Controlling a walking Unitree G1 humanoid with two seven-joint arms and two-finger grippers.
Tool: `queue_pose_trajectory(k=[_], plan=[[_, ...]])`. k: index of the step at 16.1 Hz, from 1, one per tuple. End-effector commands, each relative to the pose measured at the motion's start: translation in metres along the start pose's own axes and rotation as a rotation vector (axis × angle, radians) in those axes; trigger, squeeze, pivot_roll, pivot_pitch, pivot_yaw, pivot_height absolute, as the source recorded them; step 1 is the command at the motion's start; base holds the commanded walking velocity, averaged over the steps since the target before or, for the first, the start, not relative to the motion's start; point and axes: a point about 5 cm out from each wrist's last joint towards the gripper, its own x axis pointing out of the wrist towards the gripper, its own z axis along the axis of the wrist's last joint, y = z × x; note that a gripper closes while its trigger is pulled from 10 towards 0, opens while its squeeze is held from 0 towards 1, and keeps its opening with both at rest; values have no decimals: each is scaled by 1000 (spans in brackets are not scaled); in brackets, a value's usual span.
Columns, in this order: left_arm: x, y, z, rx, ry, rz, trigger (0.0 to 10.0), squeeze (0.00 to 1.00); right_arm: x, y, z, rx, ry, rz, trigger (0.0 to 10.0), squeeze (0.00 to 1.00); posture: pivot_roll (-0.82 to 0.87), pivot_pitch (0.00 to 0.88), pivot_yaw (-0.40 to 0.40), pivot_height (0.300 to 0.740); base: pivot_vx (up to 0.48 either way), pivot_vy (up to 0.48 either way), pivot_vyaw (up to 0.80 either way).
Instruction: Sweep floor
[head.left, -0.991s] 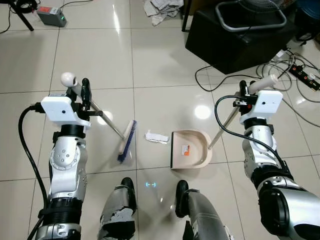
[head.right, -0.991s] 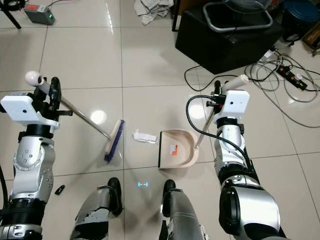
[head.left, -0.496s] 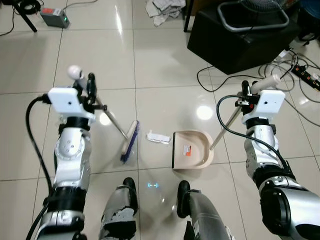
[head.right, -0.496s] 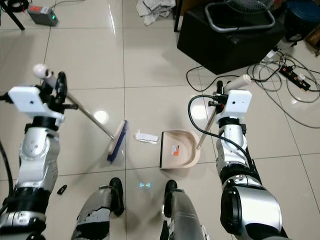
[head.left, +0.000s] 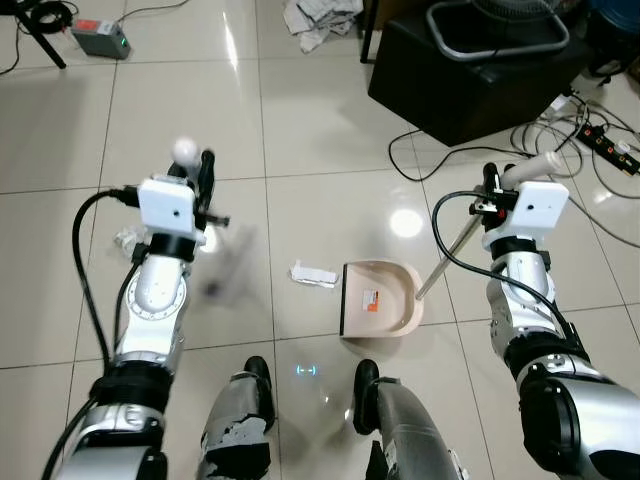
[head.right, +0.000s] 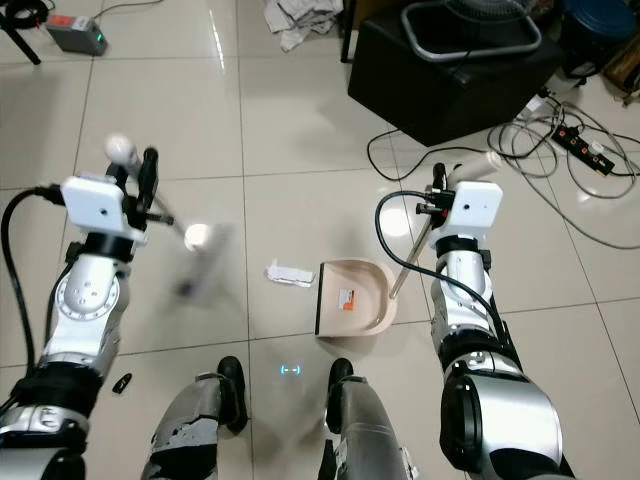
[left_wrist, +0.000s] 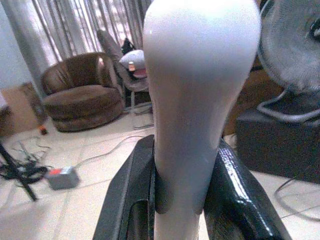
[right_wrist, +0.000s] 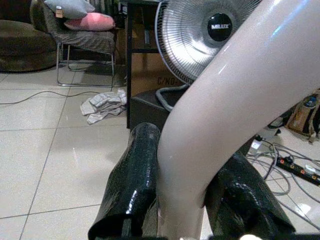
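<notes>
Left jaws (left_wrist: 177, 200) clamp broom handle (left_wrist: 197, 100); broom head blurred below them. Right jaws (right_wrist: 182, 200) clamp dustpan handle (right_wrist: 235, 100). Paper scrap (head.left: 313, 274) lies just outside the dustpan (head.left: 380, 312) mouth, between both jaws. Sweeping unfinished.

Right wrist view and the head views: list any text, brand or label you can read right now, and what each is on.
"MILUX": on the black hub of the fan, behind the right gripper shut on the dustpan handle.
Printed line on the cardboard box below the fan: blurred, unreadable.
Orange-and-white sticker inside the dustpan: too small to read.
Red label on the grey box on the floor: too small to read.
</notes>
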Motion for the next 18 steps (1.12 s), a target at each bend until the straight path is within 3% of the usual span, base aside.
queue_pose_trajectory(k=[1,4,8,18], plan=[[-10,-3,-5,17,0,1,10000,0,-13,-2,-14,-11,59,-2,10000,0,54,333,-16,740,0,0,0],[-19,-13,-13,30,8,-13,10000,0,-14,-3,-14,-17,58,2,10000,0,46,338,-23,740,0,0,0],[-29,-23,-29,-8,87,31,10000,0,-15,0,-15,-14,62,10,10000,0,26,349,-40,740,0,0,0],[-14,-27,-28,-59,70,44,10000,0,-13,1,-16,-10,82,8,10000,0,31,358,-41,740,0,0,0]])
